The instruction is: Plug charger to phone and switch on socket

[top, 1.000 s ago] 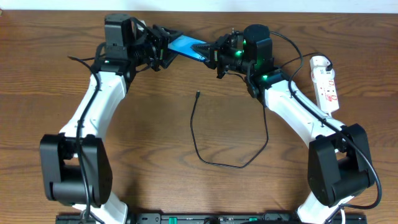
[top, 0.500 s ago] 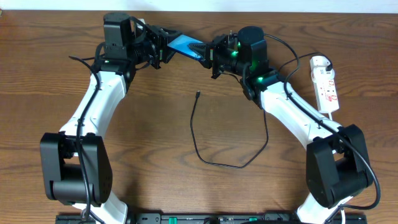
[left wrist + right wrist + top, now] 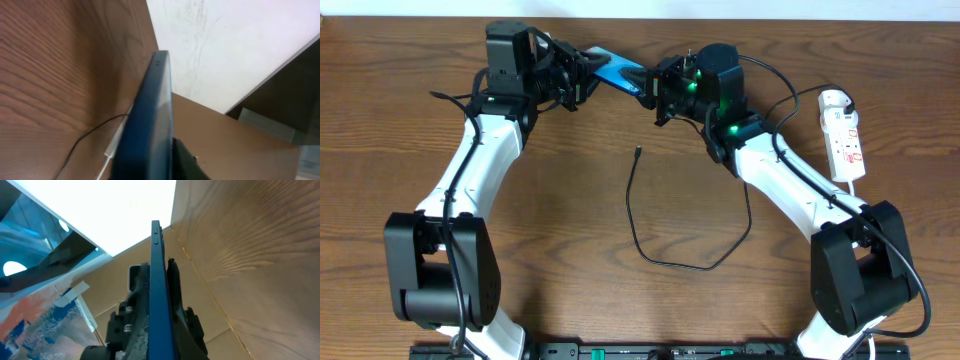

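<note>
The phone [image 3: 616, 71], bright blue, is held in the air at the back of the table between both grippers. My left gripper [image 3: 582, 74] is closing on its left end and my right gripper [image 3: 651, 86] is shut on its right end. In the left wrist view the phone [image 3: 150, 120] stands edge-on in the jaws, and in the right wrist view [image 3: 160, 290] too. The charger lies loose on the table: its plug tip [image 3: 637, 152] points to the back and the black cable [image 3: 665, 264] loops below it. The socket [image 3: 845, 135], a white power strip, lies at the right.
The wall runs along the table's far edge just behind the phone. The charger cable rises under my right arm [image 3: 790, 180] toward the socket. My left arm [image 3: 470, 180] stretches along the left side.
The right gripper has carried the phone a little to the left. The cable and the socket have not moved.
</note>
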Available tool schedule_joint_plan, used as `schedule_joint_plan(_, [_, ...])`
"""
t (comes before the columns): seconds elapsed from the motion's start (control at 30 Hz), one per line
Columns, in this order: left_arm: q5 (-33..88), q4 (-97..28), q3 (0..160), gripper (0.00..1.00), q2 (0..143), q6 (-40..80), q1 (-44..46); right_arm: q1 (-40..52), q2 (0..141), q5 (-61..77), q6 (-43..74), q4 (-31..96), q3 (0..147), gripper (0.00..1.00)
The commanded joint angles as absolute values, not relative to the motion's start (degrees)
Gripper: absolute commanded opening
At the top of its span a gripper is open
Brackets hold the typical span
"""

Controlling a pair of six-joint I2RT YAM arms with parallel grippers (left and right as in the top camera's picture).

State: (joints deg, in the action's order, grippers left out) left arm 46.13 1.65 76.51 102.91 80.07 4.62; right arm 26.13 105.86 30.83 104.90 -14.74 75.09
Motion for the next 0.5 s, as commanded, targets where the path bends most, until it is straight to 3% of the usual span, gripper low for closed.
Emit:
schedule_joint_plan(0.0, [46.7,2.9,77.4,0.09,102.9,79.8,4.7,27.9,105.6,30.9,104.8,-13.9,75.7,0.02])
schedule_joint_plan(0.3, [45.4,2.9,77.4,0.07,102.9,79.8,4.7,28.8,105.6,29.8,104.7,-13.9,75.7,0.06])
schedule_joint_plan(0.47, [44.3,2.9,77.4,0.07,102.9,79.3,4.7,28.9,105.6,29.4,104.7,-13.9,75.7,0.27])
